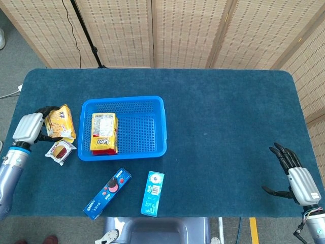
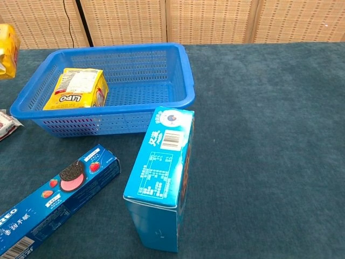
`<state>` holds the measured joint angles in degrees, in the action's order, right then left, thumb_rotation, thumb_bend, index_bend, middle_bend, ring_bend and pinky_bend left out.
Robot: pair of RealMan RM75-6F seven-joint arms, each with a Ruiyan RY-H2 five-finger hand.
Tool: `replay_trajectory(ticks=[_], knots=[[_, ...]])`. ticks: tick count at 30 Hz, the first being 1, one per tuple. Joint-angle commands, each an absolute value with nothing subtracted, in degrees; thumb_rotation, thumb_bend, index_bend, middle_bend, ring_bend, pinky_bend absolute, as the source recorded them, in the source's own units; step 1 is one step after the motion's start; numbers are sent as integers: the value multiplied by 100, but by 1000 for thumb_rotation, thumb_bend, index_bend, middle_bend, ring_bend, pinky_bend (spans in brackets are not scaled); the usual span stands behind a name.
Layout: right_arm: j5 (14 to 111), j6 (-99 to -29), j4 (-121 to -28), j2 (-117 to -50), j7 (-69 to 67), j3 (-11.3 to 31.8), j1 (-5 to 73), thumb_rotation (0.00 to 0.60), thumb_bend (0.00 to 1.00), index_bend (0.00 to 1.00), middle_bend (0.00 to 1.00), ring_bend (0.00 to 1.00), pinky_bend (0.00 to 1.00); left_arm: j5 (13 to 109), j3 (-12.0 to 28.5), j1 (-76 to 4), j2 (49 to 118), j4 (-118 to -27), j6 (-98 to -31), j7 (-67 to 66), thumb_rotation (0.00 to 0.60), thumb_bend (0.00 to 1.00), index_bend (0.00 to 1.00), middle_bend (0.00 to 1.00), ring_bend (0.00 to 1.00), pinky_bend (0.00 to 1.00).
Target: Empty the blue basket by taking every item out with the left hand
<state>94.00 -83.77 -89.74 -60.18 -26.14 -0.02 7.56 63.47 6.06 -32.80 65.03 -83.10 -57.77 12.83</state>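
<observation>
The left hand (image 1: 29,129) grips a yellow bag (image 1: 62,122) near the table's left edge, clear of the basket (image 1: 158,127), probably to drop it beside the wrapped snack (image 1: 60,151). One packet (image 1: 104,132) lies inside, left. By the right edge, the right hand (image 1: 294,175) idles with fingers spread, holding nothing

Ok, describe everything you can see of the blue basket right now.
The blue basket is a rectangular plastic tray with perforated walls and floor and a solid rolled rim. It sits upright and flat on the dark teal tablecloth, toward the left of the table. Inside, along its left side, lies one yellow Lipo snack pack; the rest of its floor is bare. No hand touches it; the left hand is off to its left.
</observation>
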Motion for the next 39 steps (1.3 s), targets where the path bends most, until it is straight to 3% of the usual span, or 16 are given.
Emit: replay_trajectory(ticks=[1, 4, 5, 15, 21, 30, 39], knots=[[9374, -8350, -8972, -6020, -2607, -4, 764, 600, 0, 0, 0, 0, 0, 6354, 487, -3189, 6643, -8051, -5535, 1296, 600, 12, 236, 55, 98, 195], [9324, -8337, -8969, -6012, -2619, 10, 766, 600, 0, 0, 0, 0, 0, 6339, 474, -3202, 6638, -8018, -5386, 1143, 600, 4, 11, 0, 0, 29], [9318, -8332, -8969, -6011, -2624, 11, 769, 600, 0, 0, 0, 0, 0, 6390, 514, -3196, 6655, -8027, -5435, 1178, 600, 1, 0, 0, 0, 9], [9312, -8334, -8971, -5999, -2661, 3, 776, 600, 0, 0, 0, 0, 0, 7797, 769, -3384, 6757, -8152, -6206, 1332, 600, 0, 0, 0, 0, 0], [9319, -8346, -8978, -5996, -2664, -2, 775, 600, 0, 0, 0, 0, 0, 8294, 662, -3959, 6892, -7971, -5608, 562, 600, 0, 0, 0, 0, 0], [9240, -8283, -8979, -5995, -2676, 4, 786, 600, 0, 0, 0, 0, 0, 7855, 749, -4758, 7409, -7708, -4604, -1577, 600, 0, 0, 0, 0, 0], [9081, -8221, -8947, -5963, -2811, 47, 780, 600, 0, 0, 0, 0, 0, 7591, 581, -4867, 7452, -7766, -4411, -2406, 600, 0, 0, 0, 0, 0]])
